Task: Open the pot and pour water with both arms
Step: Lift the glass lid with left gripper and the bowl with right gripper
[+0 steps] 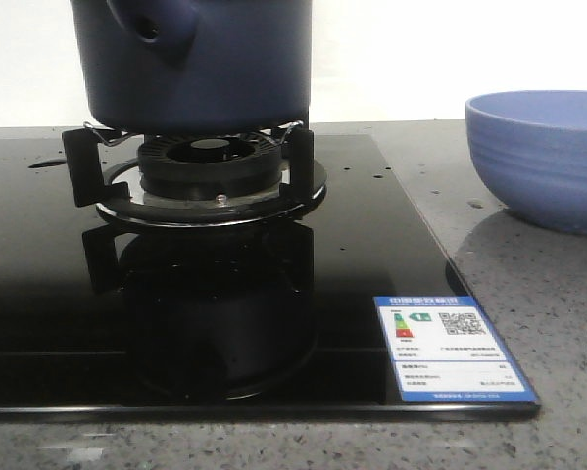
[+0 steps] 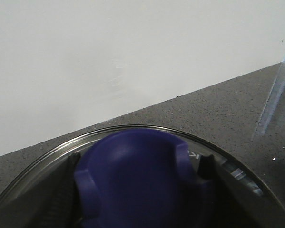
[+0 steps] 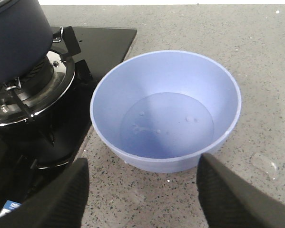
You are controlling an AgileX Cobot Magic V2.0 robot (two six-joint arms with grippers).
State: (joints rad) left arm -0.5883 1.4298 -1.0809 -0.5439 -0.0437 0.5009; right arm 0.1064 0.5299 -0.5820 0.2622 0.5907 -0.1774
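Note:
The dark navy pot (image 1: 200, 59) stands on the gas burner (image 1: 210, 171), its stubby hollow handle (image 1: 156, 24) pointing toward the camera; its top is out of frame. It also shows in the right wrist view (image 3: 16, 40). My left gripper (image 2: 137, 164) is shut on the blue knob (image 2: 132, 180) of a glass lid with a steel rim (image 2: 132, 128); I cannot tell whether the lid rests on the pot. My right gripper (image 3: 142, 190) is open and empty, raised above the counter, its camera looking down into the periwinkle bowl (image 3: 166, 109). Neither gripper shows in the front view.
The bowl (image 1: 543, 157) sits on the speckled counter to the right of the black glass hob (image 1: 38, 294) and holds a little water. A blue energy label (image 1: 450, 348) is on the hob's front right corner. A wet patch (image 3: 263, 164) lies beside the bowl.

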